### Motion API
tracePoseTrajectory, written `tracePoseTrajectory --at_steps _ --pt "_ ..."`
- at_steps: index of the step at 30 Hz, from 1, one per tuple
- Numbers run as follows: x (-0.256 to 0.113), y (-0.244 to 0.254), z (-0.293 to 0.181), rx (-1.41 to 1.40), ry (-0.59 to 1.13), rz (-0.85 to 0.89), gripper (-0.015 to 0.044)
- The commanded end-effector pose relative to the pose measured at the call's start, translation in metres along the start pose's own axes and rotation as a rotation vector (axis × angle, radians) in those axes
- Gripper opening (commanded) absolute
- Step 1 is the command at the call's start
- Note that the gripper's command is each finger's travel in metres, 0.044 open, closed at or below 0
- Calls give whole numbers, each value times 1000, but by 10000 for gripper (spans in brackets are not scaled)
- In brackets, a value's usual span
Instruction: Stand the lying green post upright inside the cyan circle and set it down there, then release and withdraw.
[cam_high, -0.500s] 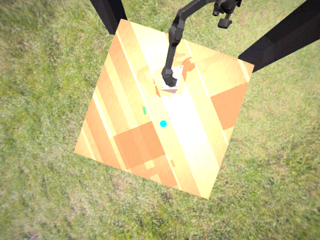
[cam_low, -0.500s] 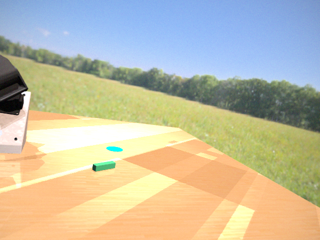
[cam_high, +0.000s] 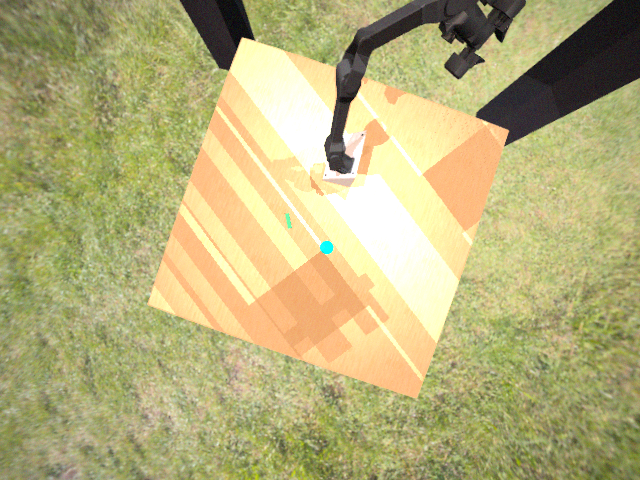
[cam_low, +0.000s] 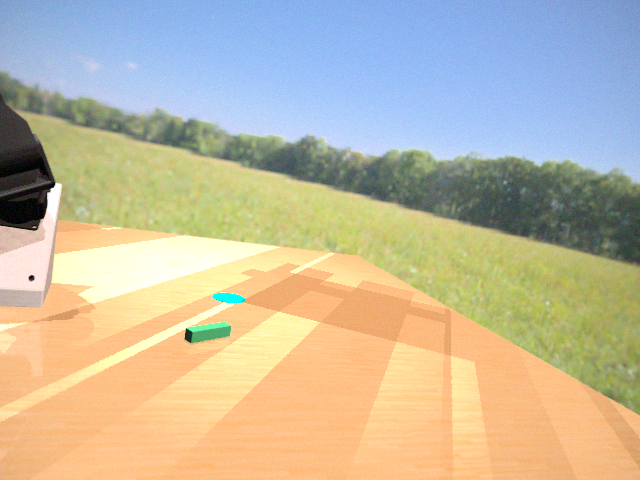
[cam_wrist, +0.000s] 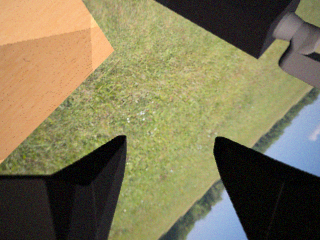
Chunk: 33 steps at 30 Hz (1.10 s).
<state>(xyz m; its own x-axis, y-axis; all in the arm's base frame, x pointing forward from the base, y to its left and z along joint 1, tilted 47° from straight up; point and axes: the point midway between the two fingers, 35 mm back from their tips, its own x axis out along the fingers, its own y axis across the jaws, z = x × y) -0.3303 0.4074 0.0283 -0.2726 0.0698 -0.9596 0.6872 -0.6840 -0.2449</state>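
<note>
The green post (cam_high: 288, 220) (cam_low: 208, 332) lies flat on the wooden table. The cyan circle (cam_high: 326, 247) (cam_low: 229, 298) is a flat disc on the table, a short way from the post, with nothing on it. My gripper (cam_wrist: 170, 143) (cam_high: 490, 49) is open with nothing between its fingers. In the top view it appears at the top right, outside the table's outline, far from the post and the circle. The wrist view shows neither the post nor the circle. The gripper is outside the exterior view.
The arm's base stands on a white plate (cam_high: 339, 180) (cam_low: 25, 295) on the table (cam_high: 206, 248) (cam_low: 310, 423) (cam_wrist: 45, 75). A dark beam (cam_high: 219, 31) is near the table's upper left corner, and another dark beam (cam_high: 573, 77) is near its right corner.
</note>
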Motion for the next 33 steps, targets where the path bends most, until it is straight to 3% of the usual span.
tracePoseTrajectory --at_steps 1,17,33 --pt "-21 19 -54 173 70 7 233" --pt "-95 127 -212 769 300 22 233" --pt "-171 285 -299 1362 538 50 233"
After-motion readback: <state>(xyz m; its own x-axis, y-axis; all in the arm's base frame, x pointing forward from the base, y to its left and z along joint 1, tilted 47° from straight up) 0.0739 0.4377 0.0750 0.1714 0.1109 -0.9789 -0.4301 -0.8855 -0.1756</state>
